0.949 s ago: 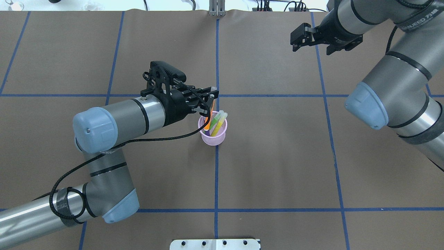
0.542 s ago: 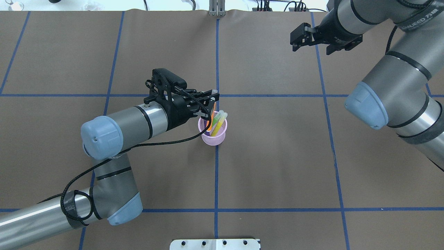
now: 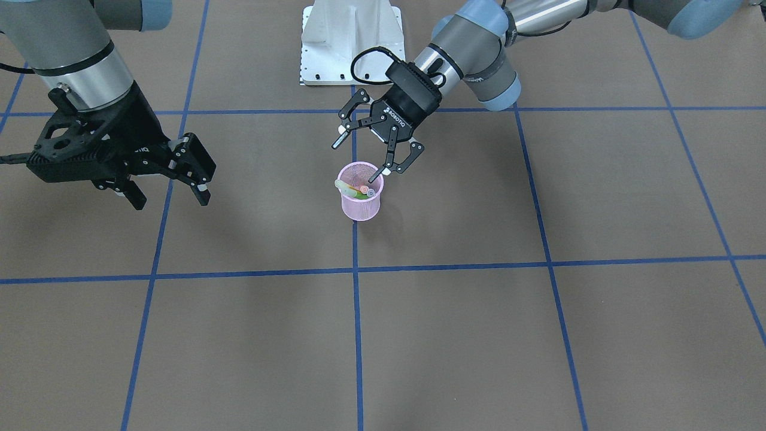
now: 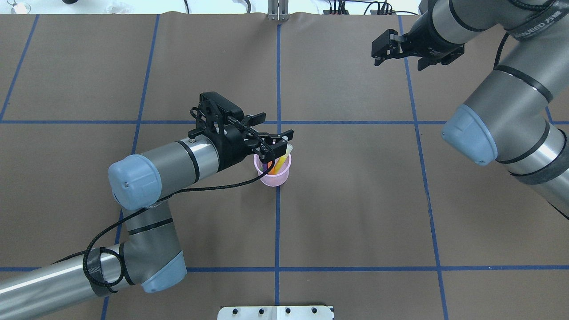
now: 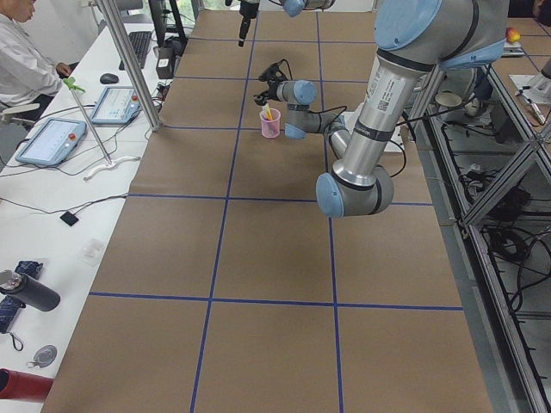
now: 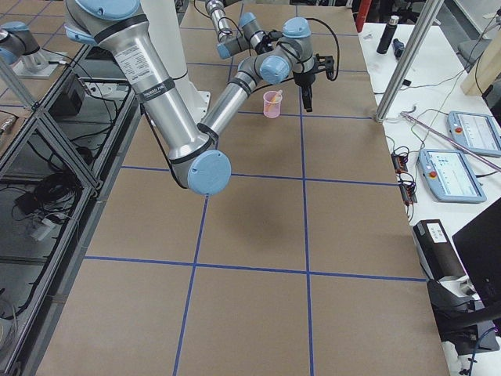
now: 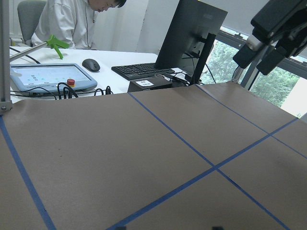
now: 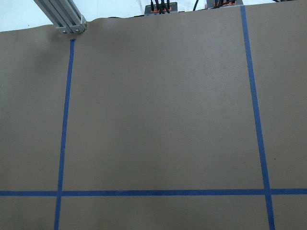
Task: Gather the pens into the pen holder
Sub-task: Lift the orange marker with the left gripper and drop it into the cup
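The left gripper [image 3: 374, 158] is hovering just above the pen holder [image 3: 361, 208], its jaws spread wide and its forearm reaching in low. The pens [image 3: 359, 190] are leaning inside the holder. The right gripper [image 3: 172, 200], also spread, is hanging well away from it.

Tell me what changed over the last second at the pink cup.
The left gripper, earlier shut on the orange pen above the pen holder, edged down in the overhead view and opened. The orange pen, let go, now sits in the holder. The arm's elbow also swung rightward. The pen holder, the other pens and the open right gripper stayed put.
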`<control>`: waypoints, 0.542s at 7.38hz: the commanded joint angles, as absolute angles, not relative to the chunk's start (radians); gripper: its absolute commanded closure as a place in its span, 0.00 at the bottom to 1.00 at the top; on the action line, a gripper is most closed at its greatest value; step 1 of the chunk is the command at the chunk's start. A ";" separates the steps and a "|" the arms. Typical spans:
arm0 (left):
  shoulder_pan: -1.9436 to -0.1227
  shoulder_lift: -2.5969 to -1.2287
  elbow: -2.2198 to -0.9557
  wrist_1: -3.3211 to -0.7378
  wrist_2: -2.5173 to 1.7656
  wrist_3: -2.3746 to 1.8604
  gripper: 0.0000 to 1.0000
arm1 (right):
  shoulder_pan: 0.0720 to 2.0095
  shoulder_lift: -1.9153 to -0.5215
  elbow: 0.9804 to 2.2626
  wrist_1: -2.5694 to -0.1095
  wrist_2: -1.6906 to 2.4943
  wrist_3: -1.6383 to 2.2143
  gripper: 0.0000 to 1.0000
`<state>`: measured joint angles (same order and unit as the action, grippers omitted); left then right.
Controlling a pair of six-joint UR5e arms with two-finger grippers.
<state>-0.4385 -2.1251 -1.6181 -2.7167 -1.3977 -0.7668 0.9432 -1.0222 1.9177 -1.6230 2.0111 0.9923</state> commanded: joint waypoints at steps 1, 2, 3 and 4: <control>-0.448 -2.103 -1.637 -2.670 -1.407 -0.766 0.02 | 0.963 -1.026 1.914 -1.631 2.026 0.924 0.00; -0.454 -2.059 -1.705 -2.523 -1.445 -0.764 0.02 | 0.998 -1.051 1.913 -1.635 2.058 0.879 0.00; -0.498 -2.001 -1.849 -2.274 -1.513 -0.761 0.02 | 1.044 -1.096 1.911 -1.635 2.095 0.786 0.00; -0.540 -1.965 -1.973 -2.041 -1.582 -0.759 0.02 | 1.090 -1.139 1.908 -1.635 2.121 0.702 0.00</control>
<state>-0.4931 -2.0165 -1.8250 -2.3146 -1.5038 -0.7618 1.0362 -1.0893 1.9114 -1.6343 2.0858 0.8025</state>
